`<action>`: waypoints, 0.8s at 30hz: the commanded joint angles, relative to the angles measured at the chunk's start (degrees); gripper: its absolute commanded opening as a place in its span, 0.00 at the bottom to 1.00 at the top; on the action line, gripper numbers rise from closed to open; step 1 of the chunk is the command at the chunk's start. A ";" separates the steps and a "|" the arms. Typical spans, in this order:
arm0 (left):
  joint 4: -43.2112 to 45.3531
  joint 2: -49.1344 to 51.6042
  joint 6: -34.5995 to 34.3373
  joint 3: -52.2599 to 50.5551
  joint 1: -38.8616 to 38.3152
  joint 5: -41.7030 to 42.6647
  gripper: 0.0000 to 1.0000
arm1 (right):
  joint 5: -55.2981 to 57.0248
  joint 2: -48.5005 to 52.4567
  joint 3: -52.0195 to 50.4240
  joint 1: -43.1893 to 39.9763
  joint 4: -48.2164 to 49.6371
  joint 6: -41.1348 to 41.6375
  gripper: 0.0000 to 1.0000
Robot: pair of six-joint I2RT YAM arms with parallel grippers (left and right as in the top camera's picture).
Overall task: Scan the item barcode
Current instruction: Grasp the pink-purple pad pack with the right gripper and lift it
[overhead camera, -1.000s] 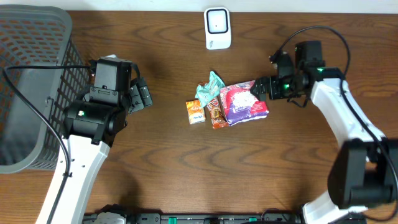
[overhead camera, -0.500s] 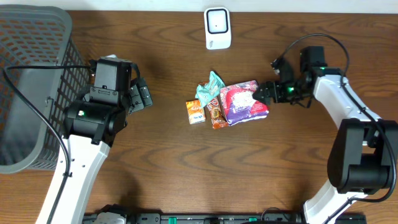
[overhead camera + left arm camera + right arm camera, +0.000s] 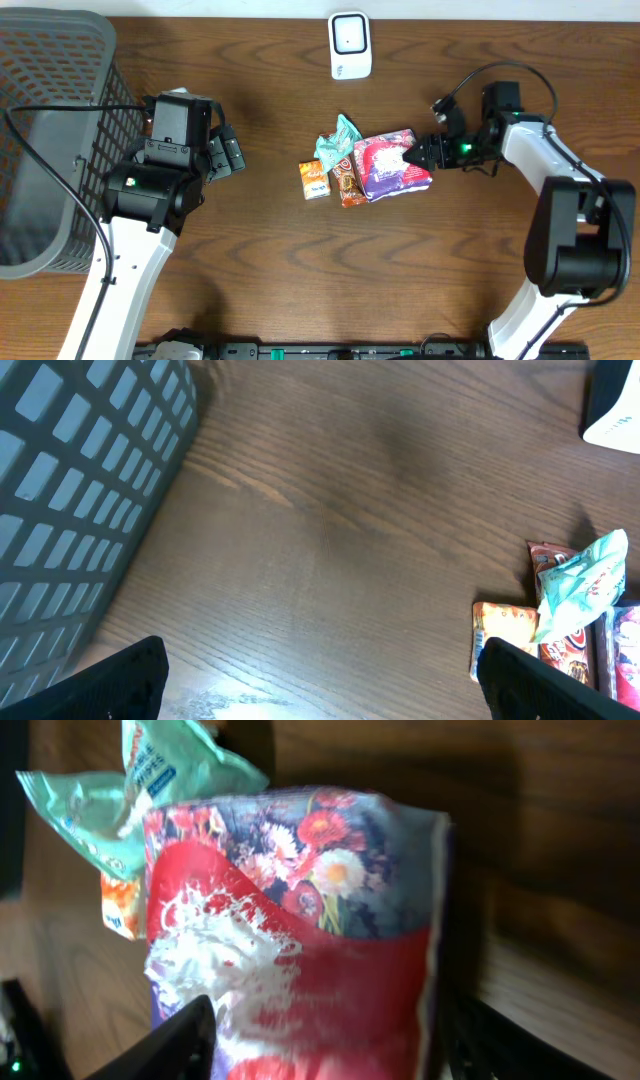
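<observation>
Right pincer [image 3: 415, 155] is sitting low at the right end of the flowered snack bag [image 3: 390, 165]. Its jaws are standing apart on either side of the bag's edge and are not visibly clamped, apparently lining up a grip. The bag is lying flat on the table [image 3: 300, 280], touching smaller packets [image 3: 340, 140] on its left. It is well apart from the white scanner [image 3: 350, 45], where its barcode would need showing. Left pincer [image 3: 225, 152] is hanging wide apart and empty beside the basket [image 3: 50, 140].
</observation>
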 commanded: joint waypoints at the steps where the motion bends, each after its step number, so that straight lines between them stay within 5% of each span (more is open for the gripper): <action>1: -0.17 -0.50 -0.50 0.39 0.13 -1.16 0.98 | -4.96 2.58 -0.70 0.66 0.57 -0.57 0.61; 4: -0.17 -0.50 -0.50 0.39 0.13 -1.16 0.98 | -5.38 3.34 -0.70 1.09 -0.26 -0.59 0.49; 7: -0.17 -0.50 -0.50 0.39 0.13 -1.16 0.98 | -5.38 3.04 -0.59 1.18 -0.33 0.46 0.15; 9: -0.17 -0.50 -0.50 0.39 0.13 -1.16 0.98 | -4.85 2.49 -0.13 1.16 -0.39 3.48 0.09; 24: -0.17 -0.50 -0.50 0.39 0.13 -1.16 0.98 | 30.34 -11.89 9.51 4.42 -12.61 10.19 0.01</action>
